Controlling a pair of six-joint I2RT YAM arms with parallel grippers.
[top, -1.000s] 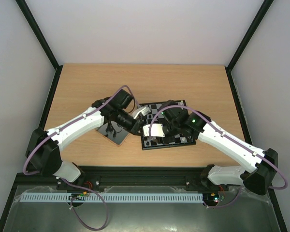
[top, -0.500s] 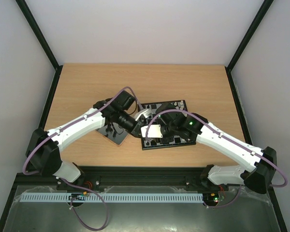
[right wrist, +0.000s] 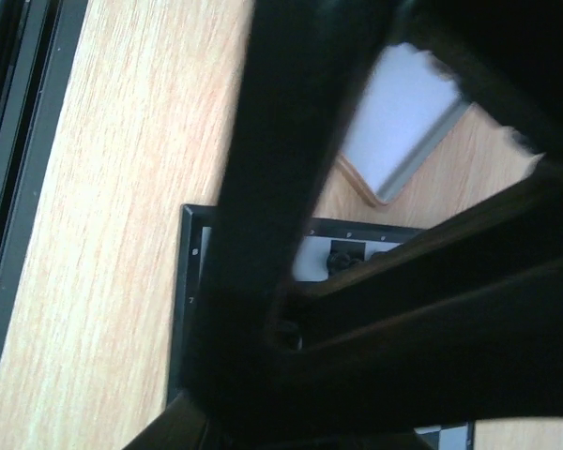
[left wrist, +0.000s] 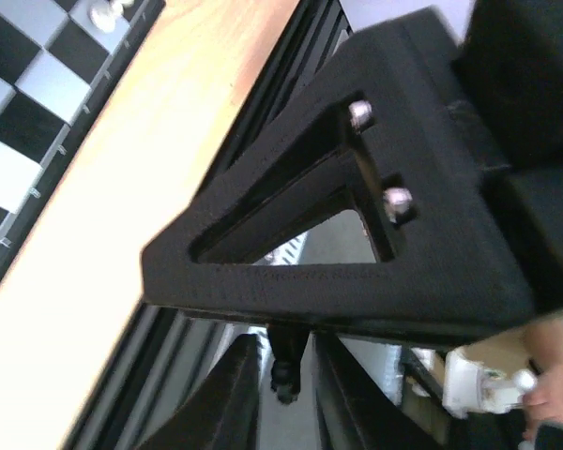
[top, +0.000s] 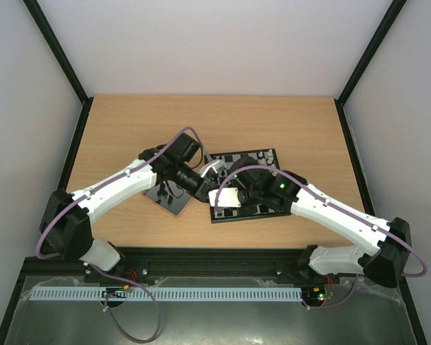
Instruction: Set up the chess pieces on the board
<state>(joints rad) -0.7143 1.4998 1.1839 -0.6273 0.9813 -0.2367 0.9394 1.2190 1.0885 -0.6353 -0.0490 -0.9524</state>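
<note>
Near the middle of the table (top: 129, 129), seeing the board (top: 264, 159) lying slightly askew, much of it sitting under the two arms reaching in from 7 and 5 o'clock. Finding the grey tray (right wrist: 403, 122) just off the board's 9 o'clock side, mostly lying beneath the left arm in the overhead view and showing only one corner in the right wrist view. Noting the left gripper (left wrist: 283, 398) tipping outward, the table's black near rail showing behind its fingertips, jaws standing narrow and pinching a small dark thing. Taking it for a black piece (left wrist: 288, 366), though blurring too much for naming its kind. Catching, at 11 o'clock in that same view, a cut-off strip of the board with a couple of pale pieces (left wrist: 108, 11) standing by its border, half sliced off by the picture's edge. Placing the right gripper (top: 224, 197) over the board's edge at about 8 o'clock. Failing to tell wide jaws from narrow ones there, or any grip on anything, its own dark frame blocking over half of the right wrist view. Glimpsing through a gap a dark piece (right wrist: 347, 258) sitting on a dark square near the board's border.
</note>
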